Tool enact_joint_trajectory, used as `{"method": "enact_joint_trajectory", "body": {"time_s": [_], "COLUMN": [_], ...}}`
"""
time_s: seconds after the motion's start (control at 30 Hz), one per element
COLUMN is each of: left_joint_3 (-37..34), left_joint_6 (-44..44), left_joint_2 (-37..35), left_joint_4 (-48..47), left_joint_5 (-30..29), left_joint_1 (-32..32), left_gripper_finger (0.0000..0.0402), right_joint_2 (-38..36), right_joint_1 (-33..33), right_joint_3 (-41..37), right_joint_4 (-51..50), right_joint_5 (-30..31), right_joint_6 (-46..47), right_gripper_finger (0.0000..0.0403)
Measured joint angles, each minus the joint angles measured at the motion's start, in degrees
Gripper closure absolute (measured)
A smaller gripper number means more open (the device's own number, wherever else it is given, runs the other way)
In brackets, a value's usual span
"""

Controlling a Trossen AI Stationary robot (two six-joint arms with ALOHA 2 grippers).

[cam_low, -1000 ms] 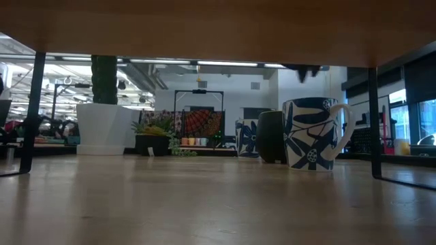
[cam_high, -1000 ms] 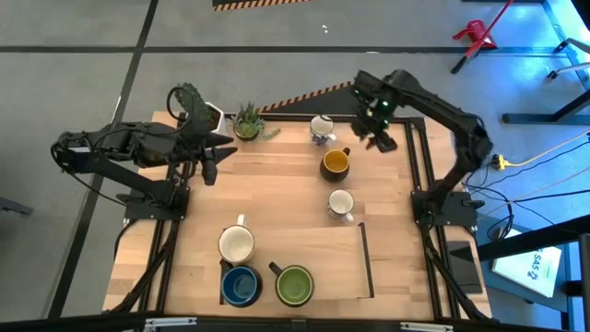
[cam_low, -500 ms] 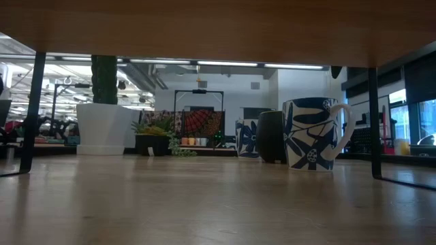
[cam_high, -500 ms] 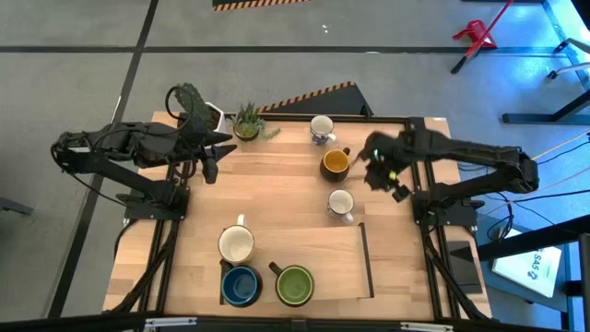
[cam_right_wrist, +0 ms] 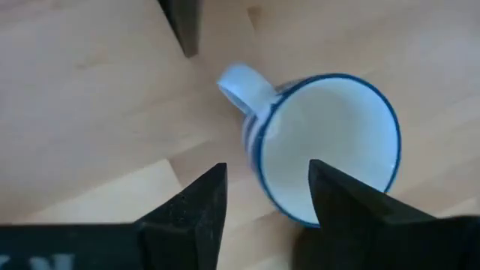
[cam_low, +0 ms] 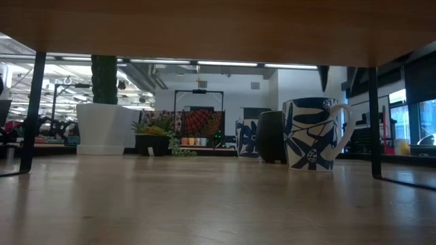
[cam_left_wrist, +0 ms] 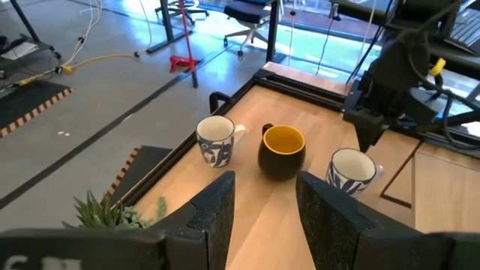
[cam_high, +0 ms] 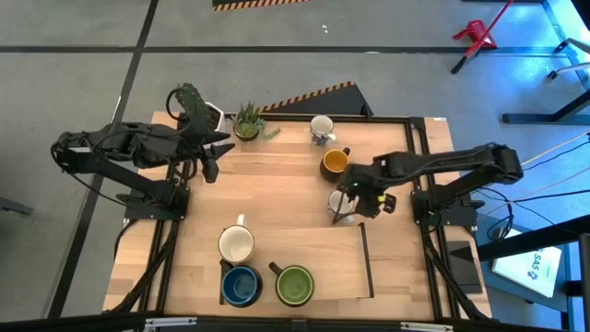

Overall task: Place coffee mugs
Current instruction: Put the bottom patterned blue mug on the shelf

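Six mugs stand upright on the wooden table. A white mug with blue pattern (cam_high: 321, 127) is at the far edge, and an orange-yellow one (cam_high: 335, 163) stands nearer. A second white, blue-patterned mug (cam_high: 337, 201) (cam_right_wrist: 322, 146) sits under my right gripper (cam_high: 350, 197) (cam_right_wrist: 266, 169). That gripper is open and points down, its fingers over the mug's rim, apart from it. Cream (cam_high: 236, 244), blue (cam_high: 241, 286) and green (cam_high: 294, 285) mugs stand near the front. My left gripper (cam_high: 209, 169) (cam_left_wrist: 262, 184) waits open at the table's left.
A white pot with a cactus (cam_high: 189, 103) (cam_low: 102, 126) and a small spiky plant (cam_high: 247, 120) stand at the far left corner. The black metal leg of a low wooden shelf is right of the green mug. Bare wood spans the table's middle (cam_high: 277, 198).
My right gripper has swung from above the far right corner toward the near edge and leftward. It has come down over the blue-patterned mug beside the orange-yellow one and now points downward. The mugs and my left arm have stayed put.
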Motion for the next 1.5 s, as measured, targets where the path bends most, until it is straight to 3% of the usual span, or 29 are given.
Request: {"method": "enact_joint_trajectory", "body": {"time_s": [0.37,0.5,0.67,0.87,1.07,1.23,1.5], "left_joint_3": [0.0,0.0,0.0,0.0,0.0,0.0,0.0], "left_joint_6": [-0.63,-0.63,-0.63,-0.63,-0.65,-0.8,-1.19], "left_joint_2": [0.0,0.0,0.0,0.0,0.0,0.0,0.0], "left_joint_4": [-0.35,-0.35,-0.37,-0.39,-0.37,-0.37,-0.37], "left_joint_5": [-0.09,-0.09,-0.06,-0.04,-0.02,0.46,2.06], "left_joint_1": [-0.02,-0.02,-0.01,-0.02,-0.02,-0.02,-0.02], "left_gripper_finger": [0.0264,0.0264,0.0264,0.0264,0.0264,0.0264,0.0264], "right_joint_2": [7.15,9.09,9.64,9.55,9.53,9.44,12.79], "right_joint_1": [0.56,0.51,0.58,0.49,0.49,0.61,7.47], "right_joint_3": [0.0,0.0,0.0,1.35,11.3,24.5,44.42], "right_joint_4": [1.07,1.12,1.2,-0.5,-6.68,-12.24,-17.82], "right_joint_5": [3.58,7.0,7.24,10.24,11.46,13.1,12.21], "right_joint_6": [-1.03,-0.17,0.54,2.62,2.89,2.56,1.65], "right_gripper_finger": [0.0235,0.028,0.0381,0.0396,0.0398,0.0399,0.0401]}}
